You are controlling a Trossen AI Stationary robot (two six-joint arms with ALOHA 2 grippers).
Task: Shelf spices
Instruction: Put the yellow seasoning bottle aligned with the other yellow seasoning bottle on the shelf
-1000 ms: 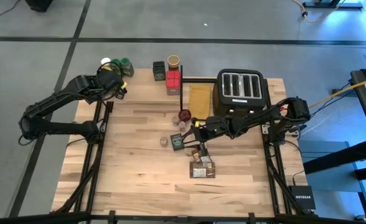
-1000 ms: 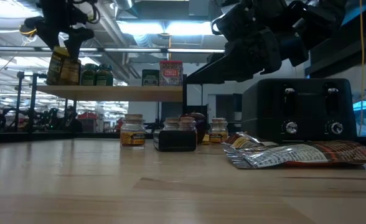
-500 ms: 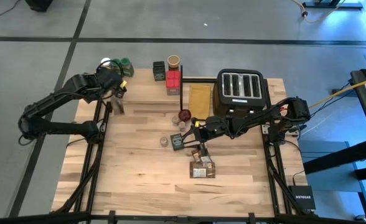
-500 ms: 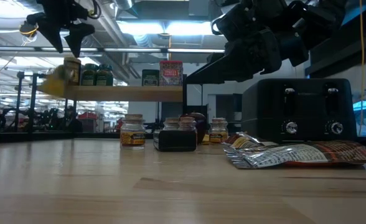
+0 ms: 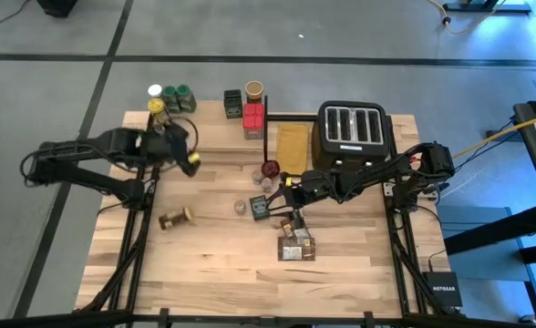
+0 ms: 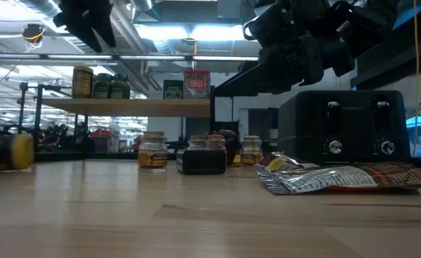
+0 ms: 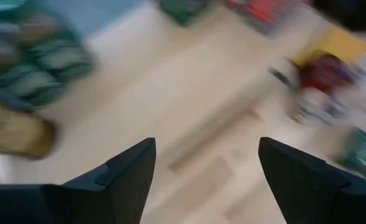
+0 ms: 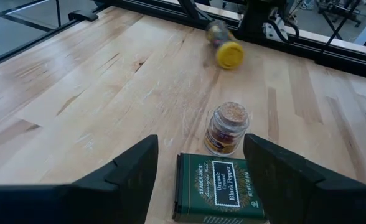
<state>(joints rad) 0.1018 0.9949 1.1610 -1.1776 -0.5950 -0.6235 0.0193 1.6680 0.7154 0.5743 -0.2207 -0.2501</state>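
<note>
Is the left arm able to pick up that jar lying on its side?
Probably yes. The tipped jar lies alone on the table on the left arm's side, nothing crowding it, and the left gripper is open and empty.

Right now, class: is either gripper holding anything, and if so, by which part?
Nothing is held. The left gripper and right gripper are both open and empty; a yellow-lidded jar lies loose on its side on the table.

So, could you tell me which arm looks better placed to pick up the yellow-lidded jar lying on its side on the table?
Probably the left. The fallen jar lies on the table's left side, nearer the open left gripper by the shelf. The right gripper hovers open over the black pepper tin mid-table, farther away.
</note>
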